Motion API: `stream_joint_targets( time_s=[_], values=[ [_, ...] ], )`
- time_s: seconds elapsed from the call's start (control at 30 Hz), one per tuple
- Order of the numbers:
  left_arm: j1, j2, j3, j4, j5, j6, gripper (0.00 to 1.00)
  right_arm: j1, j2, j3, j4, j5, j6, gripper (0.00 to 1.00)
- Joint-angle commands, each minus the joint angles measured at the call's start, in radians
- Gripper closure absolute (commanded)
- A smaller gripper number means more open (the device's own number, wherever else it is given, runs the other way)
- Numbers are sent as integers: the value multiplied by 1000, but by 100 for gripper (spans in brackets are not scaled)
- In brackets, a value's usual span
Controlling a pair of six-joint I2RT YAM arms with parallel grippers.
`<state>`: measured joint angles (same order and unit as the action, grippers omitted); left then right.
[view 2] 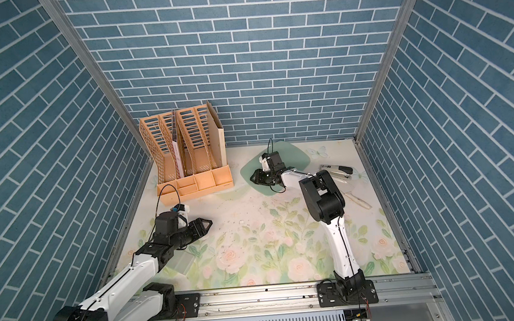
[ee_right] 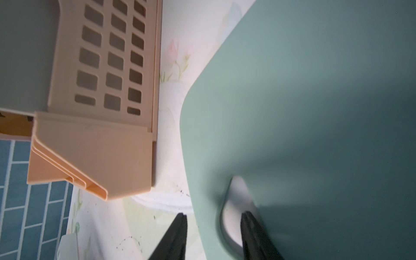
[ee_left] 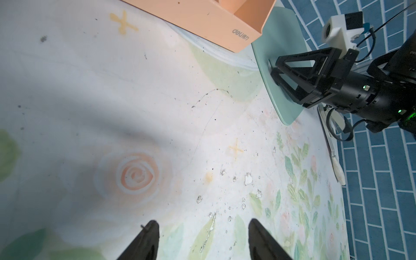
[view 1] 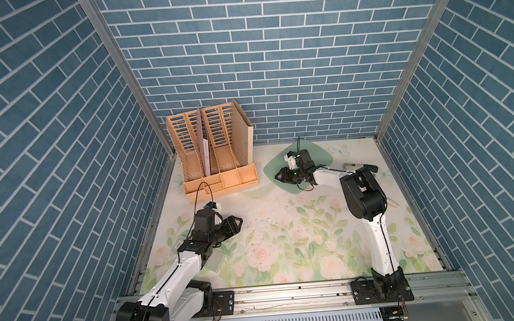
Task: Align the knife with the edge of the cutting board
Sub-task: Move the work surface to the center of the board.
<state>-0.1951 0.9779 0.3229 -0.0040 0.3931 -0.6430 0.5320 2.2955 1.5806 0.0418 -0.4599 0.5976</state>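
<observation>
**Bimanual cell seen in both top views and both wrist views.** The cutting board (view 1: 320, 153), a thin pale-green sheet with rounded corners, lies flat on the floral surface (view 1: 285, 227) near the back wall. It sits beside the orange file organiser (view 1: 211, 152) with a strip of bare surface between them.

The right end effector (view 1: 277, 177) reaches low over the board's near-left edge. In the right wrist view its jaws stand apart and straddle the narrow band of board (ee_right: 292, 90) between the outer edge and the rounded hole. One finger (ee_right: 180, 225) is outside the edge and the other is inside the hole. A gap shows on each side, so the right end effector (ee_right: 213, 213) is released and grasps nothing.

The knife (view 2: 356, 199) lies at a slant on the surface near the right wall, behind the right arm's elbow. Its cream handle points toward the front rail. It is just beside the black-and-silver stapler (view 2: 337, 171) and apart from the board (view 2: 295, 155), along none of its edges. In the left wrist view the knife (ee_left: 337, 166) appears almost edge-on past the board (ee_left: 283, 45).

The left end effector (view 1: 240, 221) hovers over the left side of the surface, released, with bare print showing between its fingers (ee_left: 148, 240). A small translucent greenish piece (view 1: 216, 263) lies under the left forearm.
</observation>
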Motion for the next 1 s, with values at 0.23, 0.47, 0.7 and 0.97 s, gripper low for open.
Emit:
stream_joint_targets(
  time_s=[0.23,0.47,0.7,0.97],
  values=[
    [-1,55,18,29,-23,-9,33,122,-93,-222,110,26,113,57],
    [-2,91,5,80,-11,-31,33,229,-157,-327,249,49,214,58],
    [-1,110,2,109,-8,-44,33,301,-158,-318,285,58,233,58],
    [-1,132,38,103,-11,-58,32,321,-283,-319,284,87,-56,60]
  ],
)
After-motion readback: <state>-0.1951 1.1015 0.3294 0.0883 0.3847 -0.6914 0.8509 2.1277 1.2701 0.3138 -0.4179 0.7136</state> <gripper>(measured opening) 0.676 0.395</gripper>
